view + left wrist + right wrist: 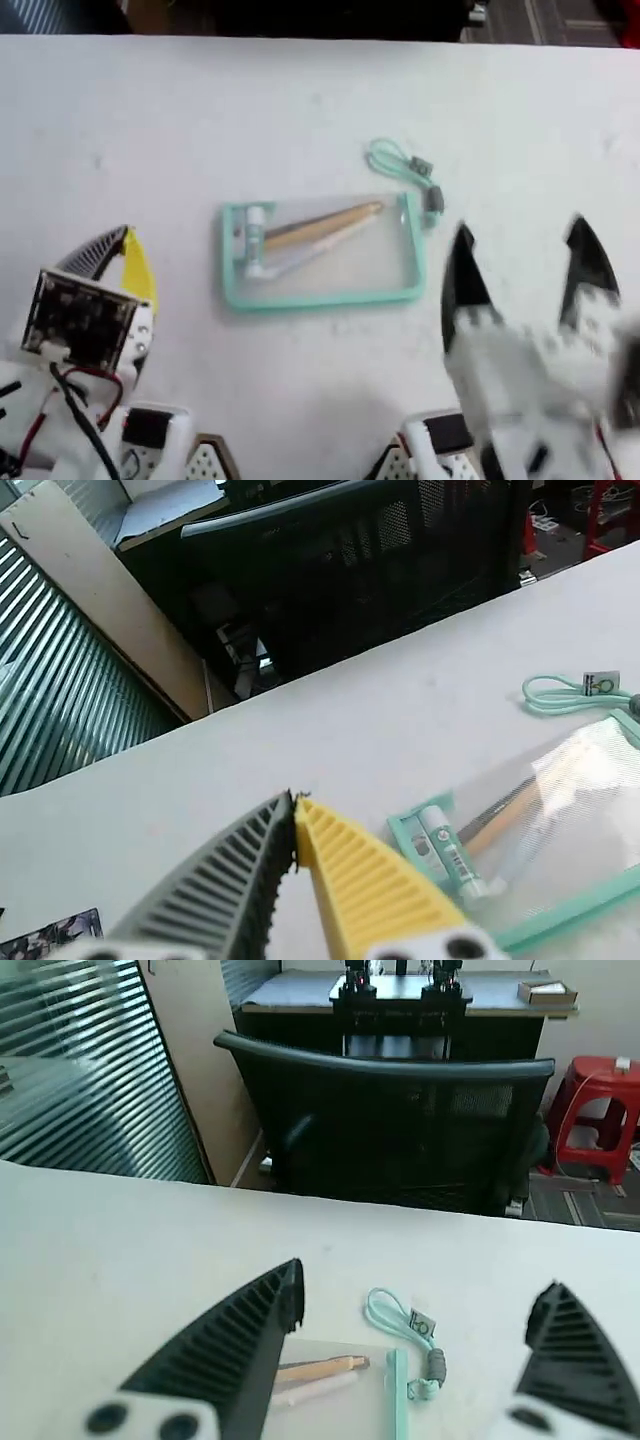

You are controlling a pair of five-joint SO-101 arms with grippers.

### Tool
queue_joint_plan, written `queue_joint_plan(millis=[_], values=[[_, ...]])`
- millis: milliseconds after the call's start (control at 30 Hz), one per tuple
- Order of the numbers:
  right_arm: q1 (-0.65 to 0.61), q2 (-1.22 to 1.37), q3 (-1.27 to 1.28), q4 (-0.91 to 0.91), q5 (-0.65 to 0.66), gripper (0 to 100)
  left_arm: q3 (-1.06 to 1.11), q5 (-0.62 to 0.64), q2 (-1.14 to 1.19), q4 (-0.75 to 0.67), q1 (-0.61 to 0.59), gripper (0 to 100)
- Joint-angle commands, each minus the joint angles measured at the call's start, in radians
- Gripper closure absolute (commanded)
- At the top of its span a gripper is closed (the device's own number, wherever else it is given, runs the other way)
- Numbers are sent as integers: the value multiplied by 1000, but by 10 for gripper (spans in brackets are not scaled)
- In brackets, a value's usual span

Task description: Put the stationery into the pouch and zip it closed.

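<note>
My right gripper (521, 232) looms at the lower right of the high view, jaws spread wide and empty. My left gripper (122, 238) sits at lower left, fingers pressed together on nothing. Between them, mid-frame, the pouch (320, 298) lies flat, near my right fingertips. The pencil (325, 225) and a white tube (255, 240) look to be inside; I cannot tell whether the zip is shut. Next calls for drawing both grippers back and leaving the pouch as it lies.
</note>
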Motion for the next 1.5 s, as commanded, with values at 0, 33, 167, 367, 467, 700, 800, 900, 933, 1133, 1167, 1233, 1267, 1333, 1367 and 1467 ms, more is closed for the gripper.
queue_joint_plan(millis=[0,33,167,367,467,700,800,900,933,1133,1167,1233,1267,1333,1367,1467], values=[[-5,-62,-23,56,11,665,-78,57,8,46,16,977],[-5,-85,-21,65,11,665,-78,57,-5,52,16,977],[-4,-199,29,67,11,665,-71,60,-79,55,16,977],[82,-363,184,67,14,665,-69,55,-199,57,16,977],[177,-438,261,61,72,665,-52,55,-232,61,16,977],[117,-700,404,44,89,666,121,52,-449,29,16,976],[117,-685,457,53,89,666,146,26,-493,21,16,976],[113,-694,511,30,89,666,157,28,-472,21,16,976],[113,-694,512,21,89,666,158,26,-473,21,16,976],[113,-694,532,-33,89,666,176,21,-473,11,16,976],[113,-694,548,-51,89,666,189,20,-473,0,16,976],[113,-693,603,-101,89,666,233,18,-473,-34,16,976],[113,-693,640,-131,89,666,264,18,-473,-58,16,976],[113,-693,727,-191,89,666,334,18,-473,-117,19,976],[113,-693,775,-217,89,666,374,18,-473,-144,22,976],[113,-693,910,-295,89,666,508,18,-473,-221,24,976]])
